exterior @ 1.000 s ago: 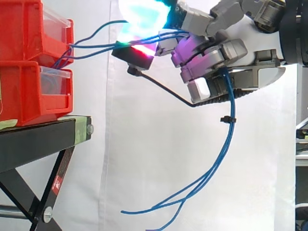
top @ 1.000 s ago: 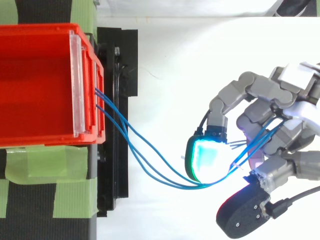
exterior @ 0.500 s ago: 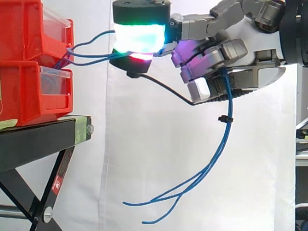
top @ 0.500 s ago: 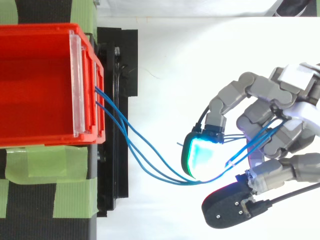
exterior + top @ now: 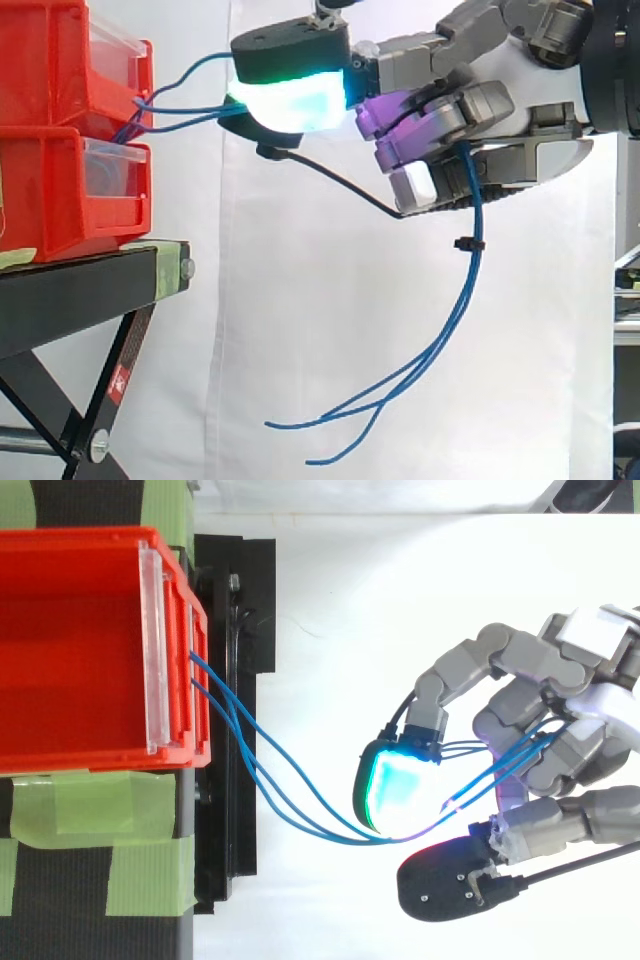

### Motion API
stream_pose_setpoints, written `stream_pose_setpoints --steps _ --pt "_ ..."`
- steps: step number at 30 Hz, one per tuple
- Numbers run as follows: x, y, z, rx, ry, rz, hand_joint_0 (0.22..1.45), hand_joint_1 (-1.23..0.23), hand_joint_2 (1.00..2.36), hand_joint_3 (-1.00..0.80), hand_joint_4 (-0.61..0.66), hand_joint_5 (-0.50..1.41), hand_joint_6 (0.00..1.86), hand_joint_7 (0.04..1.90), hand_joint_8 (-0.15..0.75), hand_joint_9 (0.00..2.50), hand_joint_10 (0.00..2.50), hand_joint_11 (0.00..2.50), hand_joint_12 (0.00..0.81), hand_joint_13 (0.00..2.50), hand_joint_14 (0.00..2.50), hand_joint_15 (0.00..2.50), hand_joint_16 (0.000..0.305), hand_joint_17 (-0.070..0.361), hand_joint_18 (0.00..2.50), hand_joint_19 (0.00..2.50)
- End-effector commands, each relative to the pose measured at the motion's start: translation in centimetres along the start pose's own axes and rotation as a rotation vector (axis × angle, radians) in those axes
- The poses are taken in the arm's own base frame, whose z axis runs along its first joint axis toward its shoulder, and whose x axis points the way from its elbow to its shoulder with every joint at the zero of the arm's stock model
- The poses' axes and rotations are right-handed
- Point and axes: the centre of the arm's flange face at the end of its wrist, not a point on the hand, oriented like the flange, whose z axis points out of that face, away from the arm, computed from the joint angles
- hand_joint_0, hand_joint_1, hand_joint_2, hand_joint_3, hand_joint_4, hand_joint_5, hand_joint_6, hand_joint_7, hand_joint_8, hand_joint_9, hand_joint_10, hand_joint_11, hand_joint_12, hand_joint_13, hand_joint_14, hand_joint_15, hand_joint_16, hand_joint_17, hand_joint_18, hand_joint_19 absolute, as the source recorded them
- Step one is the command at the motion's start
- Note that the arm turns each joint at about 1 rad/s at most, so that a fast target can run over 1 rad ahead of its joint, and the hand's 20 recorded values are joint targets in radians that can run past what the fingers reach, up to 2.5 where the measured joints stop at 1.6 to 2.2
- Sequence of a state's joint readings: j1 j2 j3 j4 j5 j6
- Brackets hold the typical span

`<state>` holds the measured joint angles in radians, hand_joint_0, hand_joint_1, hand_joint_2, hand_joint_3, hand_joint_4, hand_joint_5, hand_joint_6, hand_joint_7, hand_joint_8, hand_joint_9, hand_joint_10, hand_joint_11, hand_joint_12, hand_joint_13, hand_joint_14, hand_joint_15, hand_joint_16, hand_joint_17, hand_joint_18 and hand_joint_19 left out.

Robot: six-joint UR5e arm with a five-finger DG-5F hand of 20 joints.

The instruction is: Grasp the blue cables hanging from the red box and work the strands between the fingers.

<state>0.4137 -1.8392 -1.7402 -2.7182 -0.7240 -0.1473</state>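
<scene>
Thin blue cables [image 5: 262, 745] come out of the top front of the lower red box, cross the gap and enter my hand [image 5: 480, 110]. There they pass under a cyan-glowing fingertip [image 5: 295, 100] and between the curled fingers. Below the palm the blue cables [image 5: 463, 290] drop in a bundle, bound by a small black tie [image 5: 465, 243], and their loose ends curl near the bottom. In the top view my hand [image 5: 560, 720] is shut on the strands, the glowing pad [image 5: 395, 790] pressing them above the dark thumb [image 5: 445, 885].
The lower red bin [image 5: 60, 190] sits under the upper one on a black stand [image 5: 90, 290] with green tape [image 5: 90, 810]. A white curtain hangs behind. Open air lies between the stand and my hand.
The glowing fingertip has swung down and toward the box over the strands, and the thumb has slid left beneath it. The hanging loose ends have swayed slightly to the right.
</scene>
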Motion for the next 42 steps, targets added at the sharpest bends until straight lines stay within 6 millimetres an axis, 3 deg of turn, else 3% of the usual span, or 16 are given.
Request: stream_pose_setpoints --steps 1,2,13,15,17,25,32,38,42 --pt "0.03 0.03 0.00 0.000 0.000 0.001 1.01 -0.78 1.02 -0.55 0.26 -0.03 1.06 0.81 0.492 1.27 2.50 2.46 0.646 1.79 2.50 1.41 0.248 0.186 2.42 0.51" --pt "0.03 0.03 0.00 0.000 0.000 0.001 0.98 -0.77 1.01 -0.63 0.26 -0.02 1.03 0.83 0.492 1.27 2.50 2.46 0.646 1.79 2.50 1.41 0.248 0.186 2.42 0.51" --pt "0.01 -0.04 -0.03 0.001 0.001 -0.001 0.80 -0.77 1.00 -0.88 0.28 -0.01 0.96 0.87 0.492 1.27 2.50 2.46 0.646 1.79 2.50 1.41 0.248 0.186 2.42 0.51" --pt "0.01 -0.04 -0.03 0.001 0.001 -0.001 0.76 -0.74 1.00 -1.00 0.29 0.07 0.92 0.91 0.492 1.27 2.50 2.46 0.646 1.79 2.50 1.41 0.248 0.186 2.42 0.51" --pt "0.01 -0.04 -0.03 0.001 0.001 -0.001 0.74 -0.72 1.00 -1.00 0.29 0.12 0.91 0.92 0.492 1.27 2.50 2.46 0.646 1.79 2.50 1.41 0.248 0.186 2.42 0.51" --pt "-0.04 0.02 0.04 0.000 -0.001 0.001 0.77 -0.72 1.00 -1.00 0.27 0.17 0.92 0.94 0.492 1.27 2.50 2.46 0.646 1.79 2.50 1.41 0.248 0.186 2.42 0.51" --pt "0.01 -0.04 -0.03 0.001 0.001 -0.001 0.75 -0.80 1.00 -1.00 0.30 -0.01 1.06 0.86 0.492 1.27 2.50 2.46 0.646 1.79 2.50 1.41 0.248 0.186 2.42 0.51" --pt "0.03 0.03 0.00 0.000 0.000 0.001 0.86 -0.85 1.00 -1.00 0.32 -0.16 1.22 0.77 0.492 1.27 2.50 2.46 0.646 1.79 2.50 1.41 0.248 0.186 2.42 0.51" --pt "-0.04 0.02 0.04 0.000 -0.001 0.001 0.91 -0.86 1.00 -0.95 0.33 -0.17 1.22 0.77 0.492 1.27 2.50 2.46 0.646 1.79 2.50 1.41 0.248 0.186 2.42 0.51"
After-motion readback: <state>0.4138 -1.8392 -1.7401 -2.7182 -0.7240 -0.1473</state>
